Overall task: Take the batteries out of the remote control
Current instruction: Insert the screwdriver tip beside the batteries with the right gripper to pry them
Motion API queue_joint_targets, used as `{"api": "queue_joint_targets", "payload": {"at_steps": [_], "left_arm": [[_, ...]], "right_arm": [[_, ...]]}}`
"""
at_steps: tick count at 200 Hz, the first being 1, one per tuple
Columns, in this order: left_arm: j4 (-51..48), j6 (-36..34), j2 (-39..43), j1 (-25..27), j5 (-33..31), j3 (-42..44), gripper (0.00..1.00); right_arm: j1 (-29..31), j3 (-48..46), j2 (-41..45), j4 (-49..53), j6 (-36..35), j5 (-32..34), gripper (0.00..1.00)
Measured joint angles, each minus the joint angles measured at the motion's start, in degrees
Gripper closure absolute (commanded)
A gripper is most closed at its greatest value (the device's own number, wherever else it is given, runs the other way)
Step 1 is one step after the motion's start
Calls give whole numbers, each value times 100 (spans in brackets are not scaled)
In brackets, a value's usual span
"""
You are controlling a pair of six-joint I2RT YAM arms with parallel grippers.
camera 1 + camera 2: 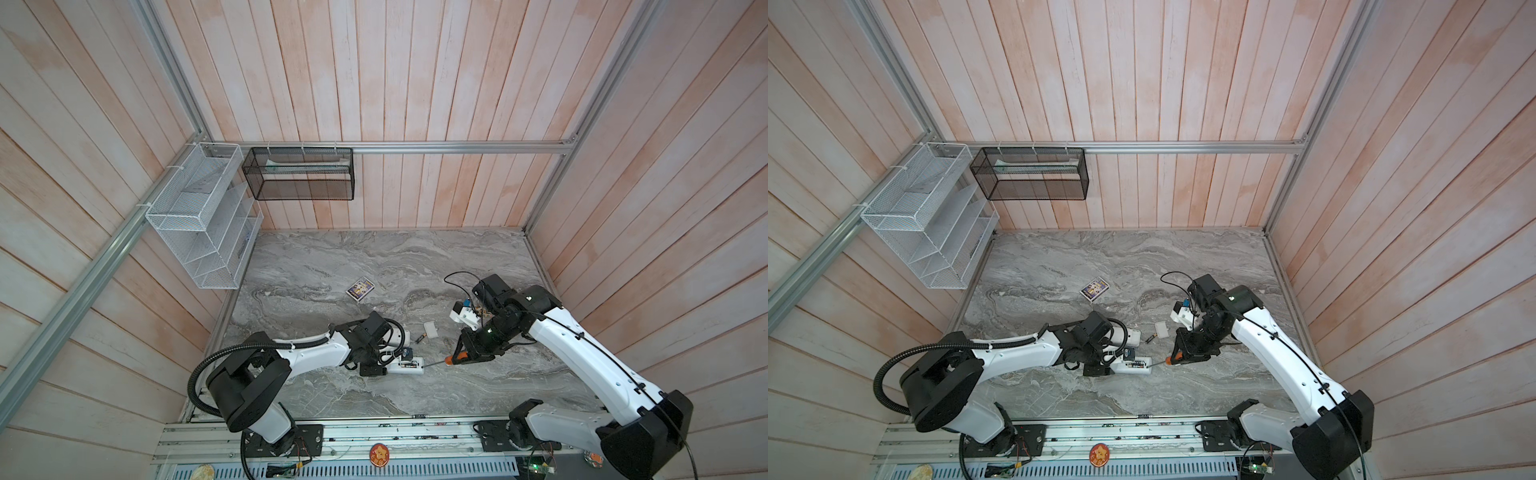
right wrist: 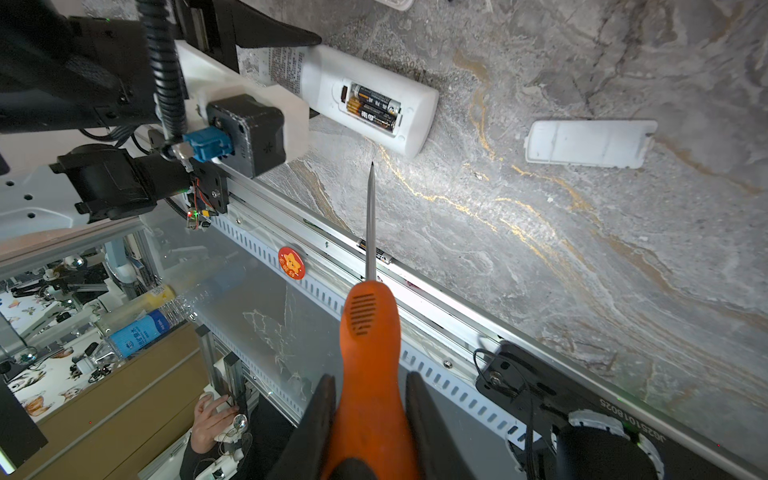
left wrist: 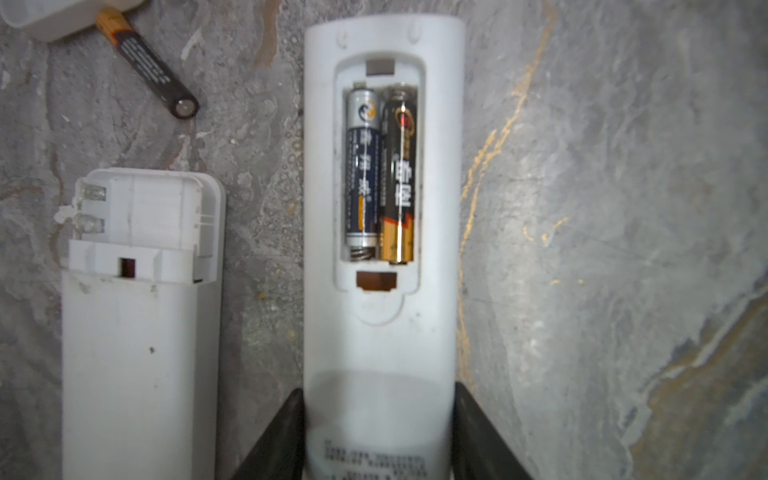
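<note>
The left gripper [image 1: 1111, 365] is clasping one end of a long white plastic remote control [image 1: 1144, 371] on the grey marbled tabletop [image 1: 1059, 266]. The right gripper [image 1: 1185, 356] is holding an orange-handled metal screwdriver [image 1: 1170, 360], its thin shaft pointing at the dark batteries [image 1: 1137, 365] sitting in the remote's open back.

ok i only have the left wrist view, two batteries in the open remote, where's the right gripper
observer: the right gripper is shut on an orange-handled screwdriver.
operator: tip in the compartment yet
observer: no, the tip points at the remote from close by, outside the compartment and off the batteries; whether it touches the shell i cannot tell.
operator: anything on the table i can't see
observer: a small printed box lies farther back, apart from both arms.
</note>
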State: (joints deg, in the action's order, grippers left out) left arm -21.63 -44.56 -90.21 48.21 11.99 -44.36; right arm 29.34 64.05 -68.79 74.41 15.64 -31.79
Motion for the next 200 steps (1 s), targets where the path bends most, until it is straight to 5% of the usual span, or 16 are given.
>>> {"api": "queue_joint_targets", "payload": {"at_steps": [58,200], "left_arm": [[-22,22,-2,105,-129,-24,72],[-107,111,-103,212,-179,-149,82]], "right_arm": [[0,-72,-179,-214,20,26,97],[-31,-466,-487,-863,68,83,97]]}}
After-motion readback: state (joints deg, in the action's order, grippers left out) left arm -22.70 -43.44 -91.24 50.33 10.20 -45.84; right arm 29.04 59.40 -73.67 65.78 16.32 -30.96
